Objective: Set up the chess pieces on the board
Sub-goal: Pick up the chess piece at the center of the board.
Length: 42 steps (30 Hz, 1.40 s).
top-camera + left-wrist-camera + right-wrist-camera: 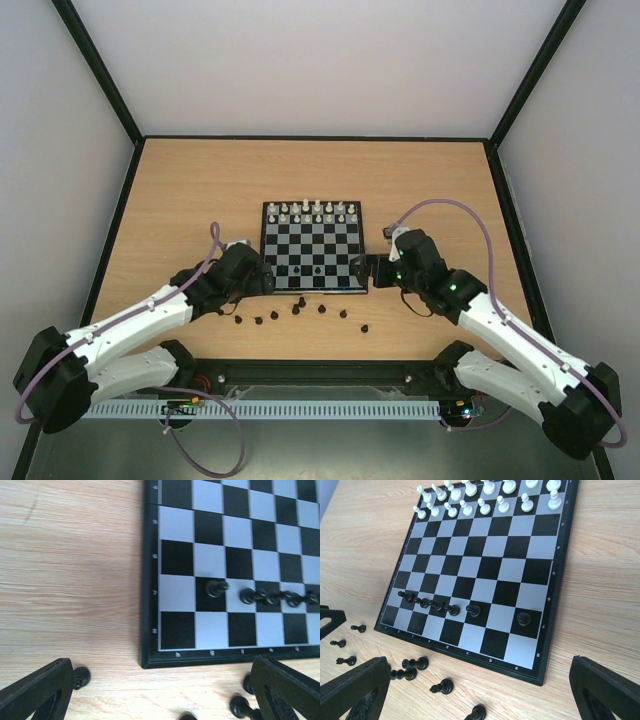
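On the tabletop (180, 200): chessboard (314, 245) at centre; white pieces (317, 212) on its far rows
Near rows: black pawns (452, 609) standing; loose black pieces (297, 310) just off the edge
Left fingers (35, 690): spread
Right fingers (605, 690): spread

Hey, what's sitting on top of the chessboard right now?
White pieces stand in the board's far two rows; a line of black pieces stands in its second-nearest row. Many squares look covered.

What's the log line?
left gripper open; right gripper open; white chess pieces set on checkered board; black pawns partial; other black pieces off-board
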{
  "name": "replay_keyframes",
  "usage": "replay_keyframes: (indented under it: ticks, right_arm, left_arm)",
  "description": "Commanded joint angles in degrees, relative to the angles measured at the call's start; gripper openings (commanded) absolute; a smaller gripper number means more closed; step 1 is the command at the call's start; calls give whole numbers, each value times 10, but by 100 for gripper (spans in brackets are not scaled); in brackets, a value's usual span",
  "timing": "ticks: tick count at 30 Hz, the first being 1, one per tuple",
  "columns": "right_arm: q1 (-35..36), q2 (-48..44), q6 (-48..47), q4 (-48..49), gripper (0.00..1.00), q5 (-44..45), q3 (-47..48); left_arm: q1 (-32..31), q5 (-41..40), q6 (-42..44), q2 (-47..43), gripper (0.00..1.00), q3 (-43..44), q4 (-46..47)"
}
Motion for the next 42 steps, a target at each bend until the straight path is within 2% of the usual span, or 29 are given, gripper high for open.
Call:
replay_keyframes:
  ticks: [1, 11, 17, 22, 28, 37, 42]
  right_arm:
    - [-2, -42, 10, 6, 99, 21, -26]
    - [-2, -40, -2, 21, 99, -13, -29]
    - [-2, -40, -5, 29, 99, -30, -33]
    - [-2, -39, -7, 34, 99, -40, -37]
    - [-2, -38, -7, 37, 99, -53, -39]
    - [-2, -38, -7, 40, 99, -62, -42]
    - [-2, -37, -7, 43, 99, -64, -44]
  left_arm:
    - [35, -4, -18, 18, 99, -4, -23]
    - [75, 21, -25, 99, 99, -9, -14]
    - [84, 21, -36, 114, 99, -11, -18]
    - [89, 18, -39, 115, 86, -16, -21]
    - [88, 30, -47, 113, 62, -34, -12]
    - [89, 33, -53, 97, 48, -46, -17]
    - [89, 27, -52, 93, 36, -42, -21]
